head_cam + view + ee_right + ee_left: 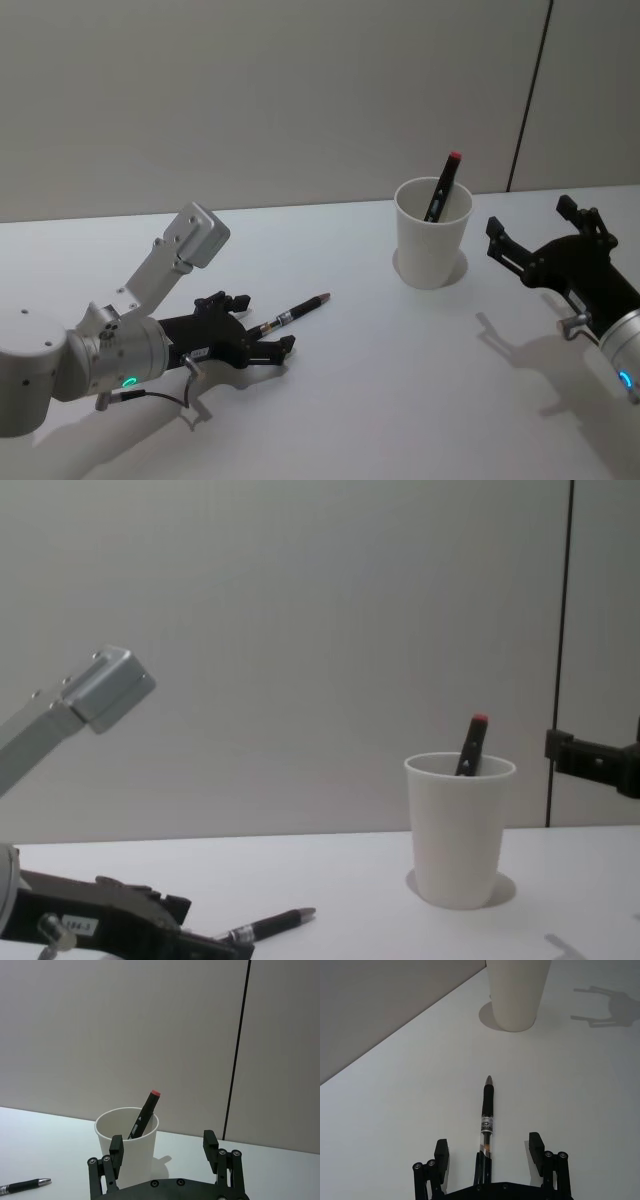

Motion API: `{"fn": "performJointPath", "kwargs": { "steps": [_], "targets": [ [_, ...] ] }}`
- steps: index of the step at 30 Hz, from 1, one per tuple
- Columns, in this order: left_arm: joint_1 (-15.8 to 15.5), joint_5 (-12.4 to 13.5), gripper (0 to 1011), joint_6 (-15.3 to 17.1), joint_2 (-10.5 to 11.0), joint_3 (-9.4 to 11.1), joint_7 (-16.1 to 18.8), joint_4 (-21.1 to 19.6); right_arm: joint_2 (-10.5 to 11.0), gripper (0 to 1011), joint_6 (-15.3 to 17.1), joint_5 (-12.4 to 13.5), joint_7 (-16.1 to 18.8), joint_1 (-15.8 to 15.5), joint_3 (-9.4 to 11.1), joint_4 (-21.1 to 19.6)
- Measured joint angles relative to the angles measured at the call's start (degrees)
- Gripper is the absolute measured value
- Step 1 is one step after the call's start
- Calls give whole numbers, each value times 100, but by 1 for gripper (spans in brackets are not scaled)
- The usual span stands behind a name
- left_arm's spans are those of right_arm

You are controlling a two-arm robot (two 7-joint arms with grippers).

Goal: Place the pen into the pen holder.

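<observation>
Left claw (264,322), spread, straddles the pen (297,312); right claw (531,218) beside pen holder (432,245)

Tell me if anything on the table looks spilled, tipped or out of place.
Nothing stands out. The cup stands upright with a marker leaning inside; the pen lies flat on the table inside the open left gripper. The right gripper hovers open beside the cup.

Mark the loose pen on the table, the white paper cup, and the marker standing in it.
black-and-clear pen (290,316): head view, mid-barrel.
plain white paper cup (430,255): head view, front wall.
black red-capped marker (441,192): head view, body below the cap.
</observation>
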Motion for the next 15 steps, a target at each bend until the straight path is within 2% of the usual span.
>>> {"fn": "performJointPath", "kwargs": {
  "steps": [15],
  "targets": [
    [-53,-53,1001,150,2,10,-143,47,0,1001,0,0,0,0,0,0]
  ]
}}
